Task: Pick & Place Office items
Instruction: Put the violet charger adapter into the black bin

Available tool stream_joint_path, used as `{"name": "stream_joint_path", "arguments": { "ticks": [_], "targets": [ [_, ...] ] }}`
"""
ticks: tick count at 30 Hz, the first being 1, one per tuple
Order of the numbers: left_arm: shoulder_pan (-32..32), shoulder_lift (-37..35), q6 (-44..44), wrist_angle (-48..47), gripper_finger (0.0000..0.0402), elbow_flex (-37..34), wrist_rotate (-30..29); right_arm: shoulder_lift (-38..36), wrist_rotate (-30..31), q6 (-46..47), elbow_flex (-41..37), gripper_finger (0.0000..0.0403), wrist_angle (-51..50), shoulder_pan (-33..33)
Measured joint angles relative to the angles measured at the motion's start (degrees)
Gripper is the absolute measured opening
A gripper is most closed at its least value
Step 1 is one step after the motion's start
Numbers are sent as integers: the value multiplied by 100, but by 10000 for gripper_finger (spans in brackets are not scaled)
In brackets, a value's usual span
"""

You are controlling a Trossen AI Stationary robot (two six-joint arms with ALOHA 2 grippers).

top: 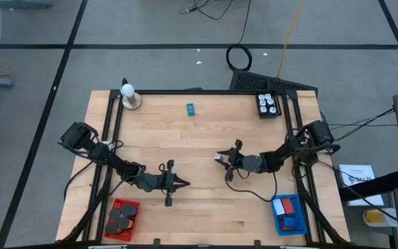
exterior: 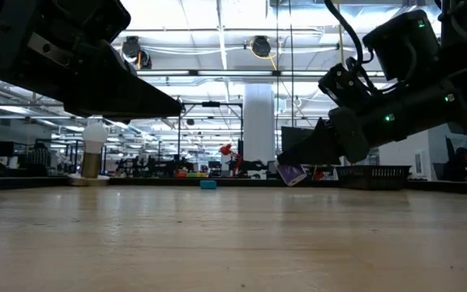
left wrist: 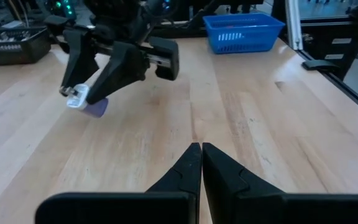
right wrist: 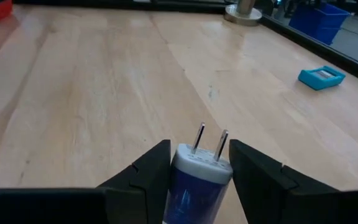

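Now blue plug (right wrist: pixel 199 173) sits between right hand (right wrist: pixel 197 171) fingers.

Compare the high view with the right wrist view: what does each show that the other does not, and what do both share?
Only the high view shows both arms, the left gripper shut above the table, the red basket holding black discs, and the black tray at the far edge. Only the right wrist view shows that the thing held is a blue and white plug adapter with two metal prongs pointing forward. Both show the right gripper holding it, the teal piece lying on the wooden table, and the blue basket.
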Motion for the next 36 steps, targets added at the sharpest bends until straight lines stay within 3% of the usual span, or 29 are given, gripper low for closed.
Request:
{"name": "stream_joint_path", "arguments": {
  "ticks": [12,22,36],
  "targets": [
    [45,0,-83,-89,21,0,1,166,25,-267,-1,143,178,8],
    [45,0,-92,-170,21,2,1,1113,9,-918,-59,143,1929,155],
    [45,0,-92,-183,21,2,1,1213,7,-753,-59,169,1781,155]
  ]
}}
